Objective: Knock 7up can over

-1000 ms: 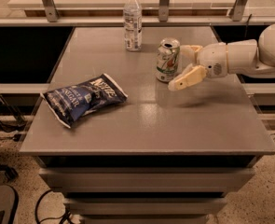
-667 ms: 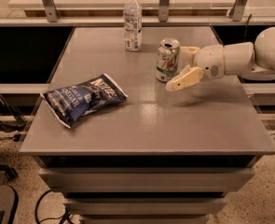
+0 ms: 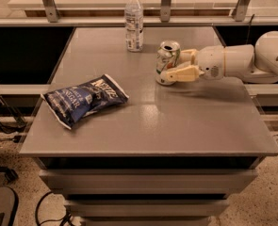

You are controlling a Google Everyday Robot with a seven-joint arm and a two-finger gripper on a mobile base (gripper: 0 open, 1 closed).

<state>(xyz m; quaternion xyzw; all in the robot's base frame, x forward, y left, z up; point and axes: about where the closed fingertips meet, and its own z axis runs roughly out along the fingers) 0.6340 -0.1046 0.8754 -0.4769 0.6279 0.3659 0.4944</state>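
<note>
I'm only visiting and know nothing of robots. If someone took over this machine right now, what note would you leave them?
End effector: open, at the right side of the small white-and-silver aluminium 7up can; contact unclear.
Can: standing on the grey table, right of the clear plastic water bottle.
Done: end effector is at the can.
Left: grasp the can.

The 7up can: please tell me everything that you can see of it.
The 7up can is a small silver-and-white aluminium can with green and red markings and a silver top. It stands roughly upright on the grey table, right of centre. The open gripper reaches from the right; its near finger seems to touch it.
</note>
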